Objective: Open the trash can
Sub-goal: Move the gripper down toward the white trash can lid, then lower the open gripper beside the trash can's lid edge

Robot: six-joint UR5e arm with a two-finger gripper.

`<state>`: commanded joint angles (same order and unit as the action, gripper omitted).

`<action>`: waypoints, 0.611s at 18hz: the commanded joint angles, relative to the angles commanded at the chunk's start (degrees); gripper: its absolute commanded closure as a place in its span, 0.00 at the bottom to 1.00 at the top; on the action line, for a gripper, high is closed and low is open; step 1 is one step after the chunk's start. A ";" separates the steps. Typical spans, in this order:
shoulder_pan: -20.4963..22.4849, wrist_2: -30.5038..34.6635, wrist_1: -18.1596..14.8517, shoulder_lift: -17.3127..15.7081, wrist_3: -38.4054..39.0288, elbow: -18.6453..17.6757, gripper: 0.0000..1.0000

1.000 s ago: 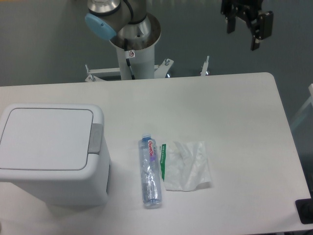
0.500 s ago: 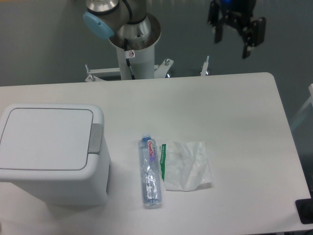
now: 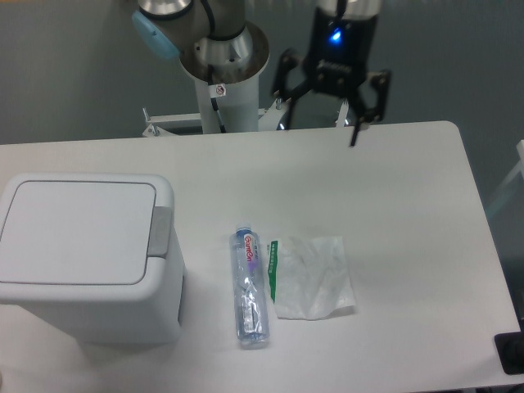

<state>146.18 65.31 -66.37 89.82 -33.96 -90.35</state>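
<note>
On the white table the trash can sits shut at the left, and the gripper, fingers spread wide and far off, should press its grey tab squarely.

The claw is held up in the air at the back, above the far edge of the table. It is pointed downward, and its two black fingers are spread wide apart. Nothing is held between them. A small blue light is lit on the dark wrist above the claw. The grey base of the arm, with a light blue cap, is seen to the left.
</note>
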 joint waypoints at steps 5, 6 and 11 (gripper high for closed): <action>-6.16 0.00 6.08 2.90 12.84 -0.09 0.00; -6.69 0.00 7.04 3.34 14.00 0.00 0.00; -9.77 0.09 12.58 5.98 18.32 0.09 0.00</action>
<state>136.41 65.39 -53.79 95.80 -15.64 -90.26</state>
